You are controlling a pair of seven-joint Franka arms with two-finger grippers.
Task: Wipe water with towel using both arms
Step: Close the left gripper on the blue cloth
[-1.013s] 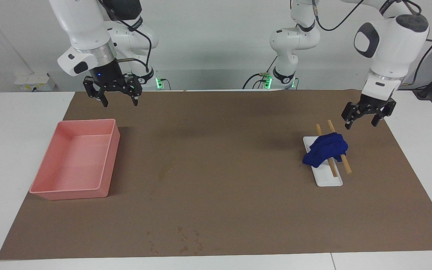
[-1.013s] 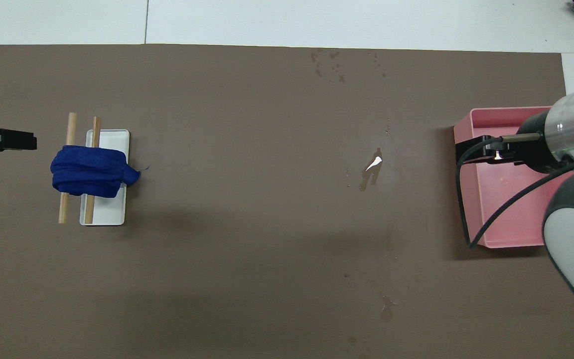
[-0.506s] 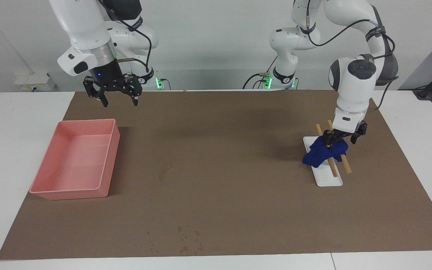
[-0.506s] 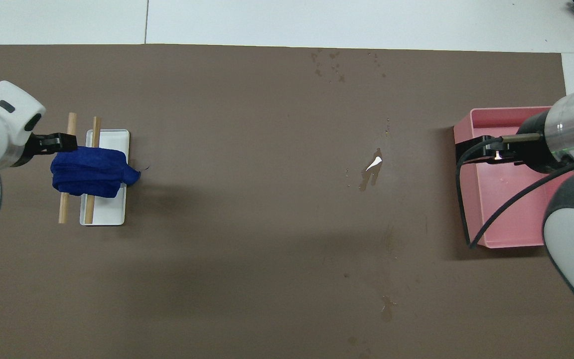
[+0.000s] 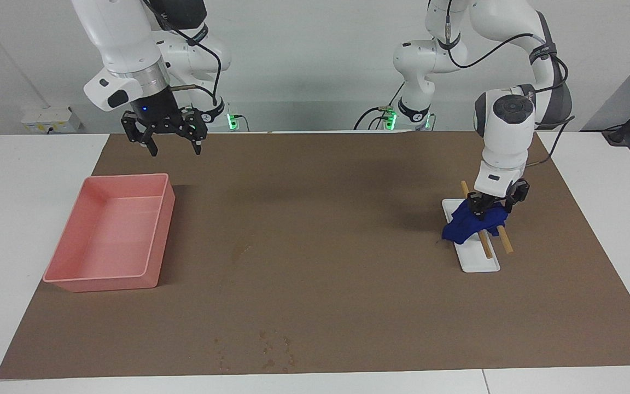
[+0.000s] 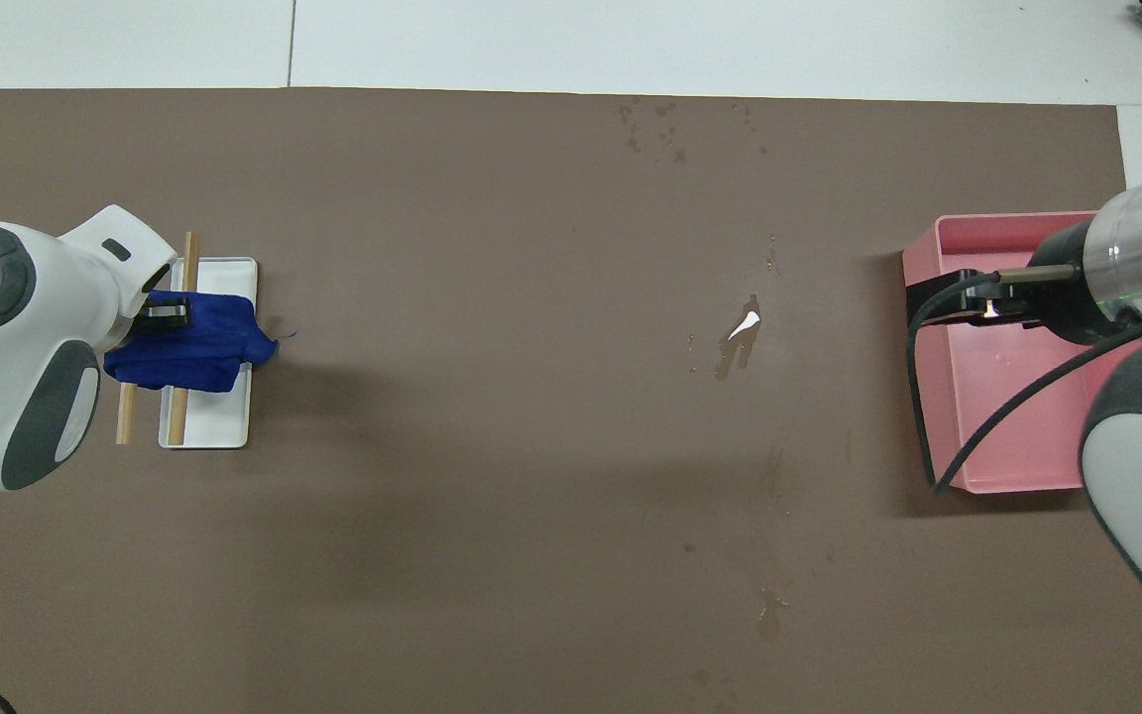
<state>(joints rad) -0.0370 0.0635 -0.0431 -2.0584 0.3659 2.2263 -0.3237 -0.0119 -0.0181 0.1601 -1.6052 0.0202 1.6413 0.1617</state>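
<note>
On the towel (image 5: 476, 221), left gripper (image 5: 491, 210) has descended.

We are seeing even, bright light falling from above, and both views are staying sharp edge to edge. Soft shadows are pooling on the brown mat (image 5: 348, 230) just beside the left gripper (image 5: 491, 210) and below the right gripper (image 5: 171, 143). A small white glint is shining off the water (image 6: 746, 323).
</note>
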